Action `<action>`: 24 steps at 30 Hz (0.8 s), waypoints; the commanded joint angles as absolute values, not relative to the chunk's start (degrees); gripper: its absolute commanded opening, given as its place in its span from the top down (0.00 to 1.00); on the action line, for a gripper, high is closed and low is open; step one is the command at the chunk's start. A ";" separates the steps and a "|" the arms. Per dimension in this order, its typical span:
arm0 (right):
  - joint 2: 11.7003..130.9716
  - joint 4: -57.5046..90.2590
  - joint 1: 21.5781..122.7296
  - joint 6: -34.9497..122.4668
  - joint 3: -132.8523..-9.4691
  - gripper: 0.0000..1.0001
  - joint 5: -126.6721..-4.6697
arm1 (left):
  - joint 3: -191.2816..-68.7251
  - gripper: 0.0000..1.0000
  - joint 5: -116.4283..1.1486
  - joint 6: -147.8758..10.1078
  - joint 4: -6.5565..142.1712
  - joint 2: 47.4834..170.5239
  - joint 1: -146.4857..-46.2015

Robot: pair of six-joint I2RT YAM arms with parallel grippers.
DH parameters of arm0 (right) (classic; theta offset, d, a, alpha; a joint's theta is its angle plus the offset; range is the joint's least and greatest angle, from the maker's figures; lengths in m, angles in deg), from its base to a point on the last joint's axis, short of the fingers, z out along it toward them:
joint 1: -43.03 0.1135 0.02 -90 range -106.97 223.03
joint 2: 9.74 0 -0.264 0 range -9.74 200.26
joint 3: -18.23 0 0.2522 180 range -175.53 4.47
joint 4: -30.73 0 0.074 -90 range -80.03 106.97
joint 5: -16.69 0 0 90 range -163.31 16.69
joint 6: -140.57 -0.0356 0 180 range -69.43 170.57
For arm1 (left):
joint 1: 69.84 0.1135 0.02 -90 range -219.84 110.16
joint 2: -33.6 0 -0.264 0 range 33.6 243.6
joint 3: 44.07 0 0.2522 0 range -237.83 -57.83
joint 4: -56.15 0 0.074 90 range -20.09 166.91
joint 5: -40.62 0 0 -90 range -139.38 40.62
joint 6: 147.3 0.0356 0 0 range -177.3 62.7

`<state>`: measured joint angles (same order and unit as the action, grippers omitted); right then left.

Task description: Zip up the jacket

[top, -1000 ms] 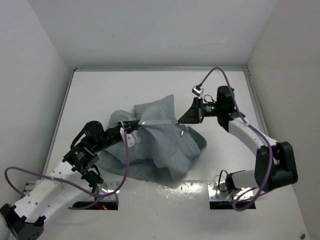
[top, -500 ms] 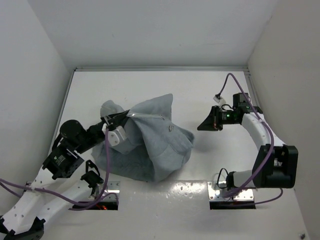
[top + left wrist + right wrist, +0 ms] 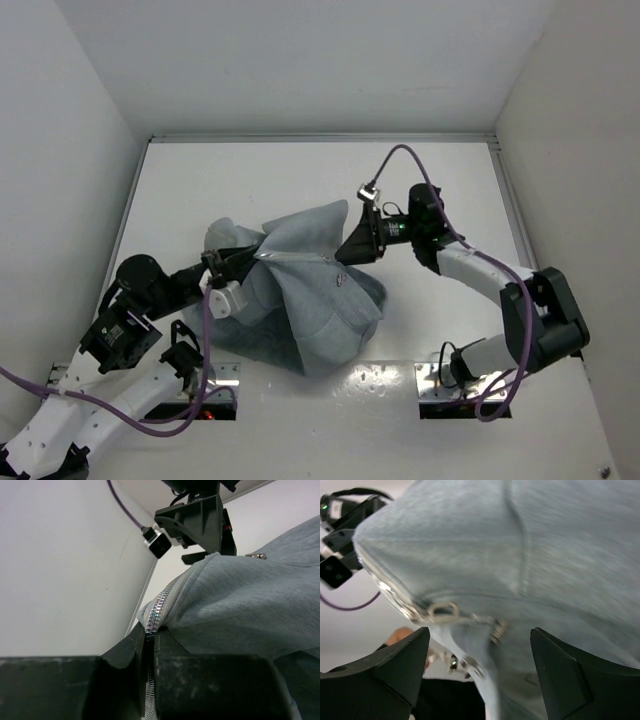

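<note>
Jacket: light grey, heaped in a rumpled mound on the white table, left of centre and toward the near edge, with its zipper drawn out as a raised ridge across the top. Left gripper: fingers pinched tight on the left end of the zipper, its teeth running between them. Right gripper: fingers spread wide and holding nothing, at the right end of that ridge, the metal pull just ahead of them.

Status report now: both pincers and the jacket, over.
Left pincer shut on jacket at zipper edge. Right pincer open, facing the zipper pull, nothing held. Nothing blocks the pull.
</note>
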<state>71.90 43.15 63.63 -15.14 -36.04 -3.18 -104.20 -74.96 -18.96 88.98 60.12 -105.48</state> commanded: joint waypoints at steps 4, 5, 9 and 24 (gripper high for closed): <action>77.09 75.47 69.48 -38.94 -39.82 0.20 -5.89 | -103.98 1.00 -78.12 -15.65 82.66 59.61 -105.26; 77.79 76.38 69.92 -40.03 -40.08 0.22 -5.99 | -103.98 1.00 -77.34 -15.64 82.66 59.61 -105.26; 75.52 80.25 69.13 -44.08 -38.95 0.58 -6.69 | -100.38 1.00 -74.26 -12.57 82.66 58.48 -105.26; 60.22 -21.52 61.02 33.56 -50.84 0.67 -20.45 | -100.28 1.00 -67.93 -13.35 102.85 73.74 -105.26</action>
